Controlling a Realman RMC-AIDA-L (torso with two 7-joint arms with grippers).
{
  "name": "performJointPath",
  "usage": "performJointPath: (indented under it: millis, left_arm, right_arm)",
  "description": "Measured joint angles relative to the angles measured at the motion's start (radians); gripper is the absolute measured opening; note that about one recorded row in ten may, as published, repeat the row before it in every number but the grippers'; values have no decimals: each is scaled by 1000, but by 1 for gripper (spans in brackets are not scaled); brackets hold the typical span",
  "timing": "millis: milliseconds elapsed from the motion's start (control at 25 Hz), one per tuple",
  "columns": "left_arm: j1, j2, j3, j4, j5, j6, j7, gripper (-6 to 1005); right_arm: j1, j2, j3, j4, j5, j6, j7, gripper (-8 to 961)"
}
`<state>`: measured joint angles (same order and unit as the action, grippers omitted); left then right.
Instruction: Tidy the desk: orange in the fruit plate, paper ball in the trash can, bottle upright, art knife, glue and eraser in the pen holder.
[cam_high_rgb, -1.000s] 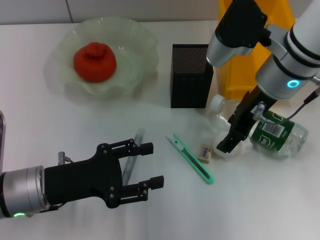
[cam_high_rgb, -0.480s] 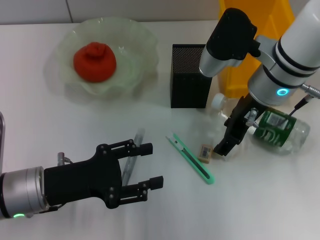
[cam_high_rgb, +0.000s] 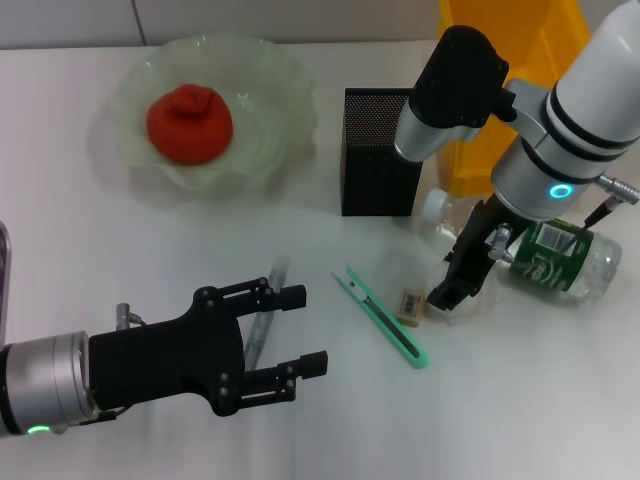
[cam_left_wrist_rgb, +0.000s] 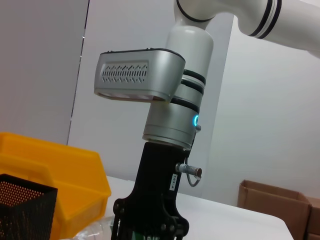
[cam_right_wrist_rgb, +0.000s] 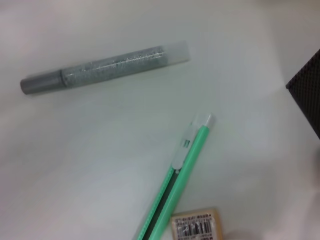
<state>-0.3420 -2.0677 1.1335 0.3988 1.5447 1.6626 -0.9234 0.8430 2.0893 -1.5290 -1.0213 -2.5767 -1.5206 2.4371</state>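
Note:
The orange (cam_high_rgb: 190, 123) lies in the fruit plate (cam_high_rgb: 283, 70) at the back left. The black mesh pen holder (cam_high_rgb: 379, 152) stands mid-desk, with the yellow trash can (cam_high_rgb: 535, 25) behind it. The bottle (cam_high_rgb: 556, 262) lies on its side at the right. My right gripper (cam_high_rgb: 449, 290) hangs low between the bottle and the eraser (cam_high_rgb: 411, 305). Just left of the eraser is the art knife (cam_high_rgb: 385, 316). The right wrist view shows the glue (cam_right_wrist_rgb: 105, 67), art knife (cam_right_wrist_rgb: 182, 185) and eraser (cam_right_wrist_rgb: 197, 227) below it. My left gripper (cam_high_rgb: 300, 331) hovers open, partly covering the glue (cam_high_rgb: 265, 322). The paper ball is out of view.
The white desk (cam_high_rgb: 520, 400) stretches bare along the front right. The left wrist view looks across at my right arm (cam_left_wrist_rgb: 167, 125), the trash can (cam_left_wrist_rgb: 60, 175) and the pen holder (cam_left_wrist_rgb: 22, 210). A cardboard box (cam_left_wrist_rgb: 280, 205) stands beyond the desk.
My right arm has shifted slightly left, carrying its gripper from the bottle's side toward the eraser. The left arm has stayed put.

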Motion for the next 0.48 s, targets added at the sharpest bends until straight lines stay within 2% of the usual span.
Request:
performJointPath:
  millis: [200,360,440,480]
  left_arm:
    - [2,0,0,0,-2,0,0,715]
    - [4,0,0,0,-5,0,0,715]
    - [4,0,0,0,-6,0,1,715]
    - [4,0,0,0,-6,0,1,715]
  right_arm:
    - [-21,0,8,-48,5,2,0,468]
    - [-74,-3,17,-152,50,3,0,457]
    - [-138,-2,69,-235,138,36,-20,457]
    - [-138,-2,69,-235,138,36,-20,460]
